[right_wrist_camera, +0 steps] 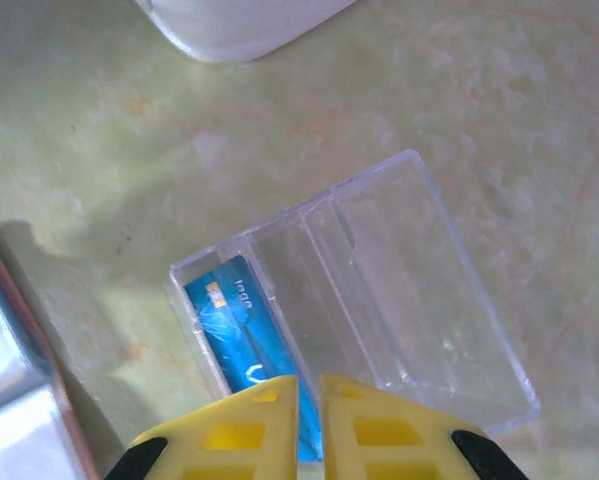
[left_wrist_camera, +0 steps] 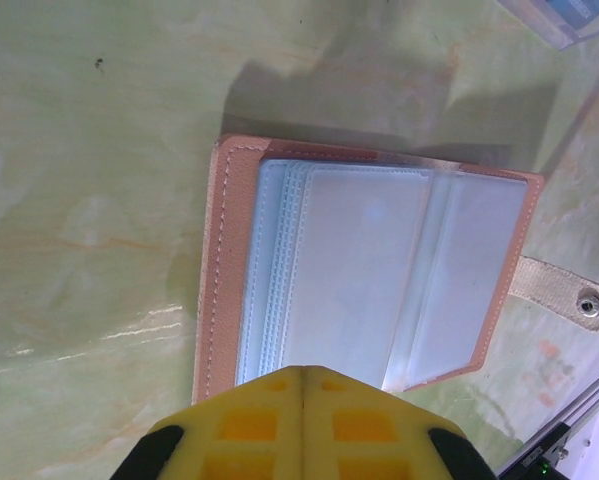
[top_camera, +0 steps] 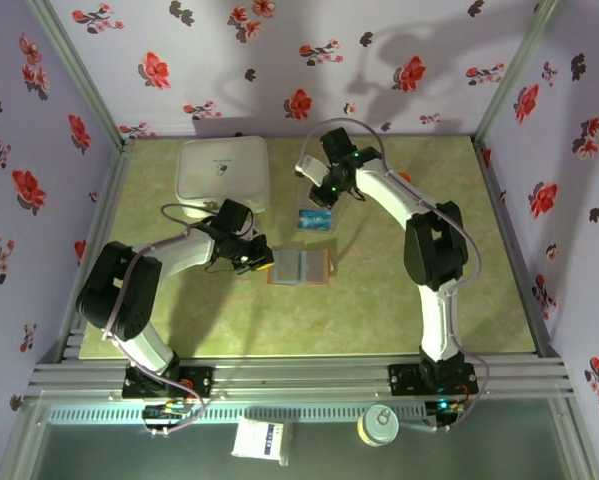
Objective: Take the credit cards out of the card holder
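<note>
Left: my left gripper [left_wrist_camera: 301, 372], closed and empty, stood at the left edge of the open card holder [left_wrist_camera: 379, 270], whose visible sleeves looked empty. Right: my right gripper [right_wrist_camera: 309, 382], a slit apart, hung over a blue card [right_wrist_camera: 229, 320] in the clear tray [right_wrist_camera: 419, 290]; whether it held the card, I could not tell.

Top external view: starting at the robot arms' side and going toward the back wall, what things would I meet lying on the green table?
card holder, lying open → clear tray with a blue credit card in it → white box
</note>
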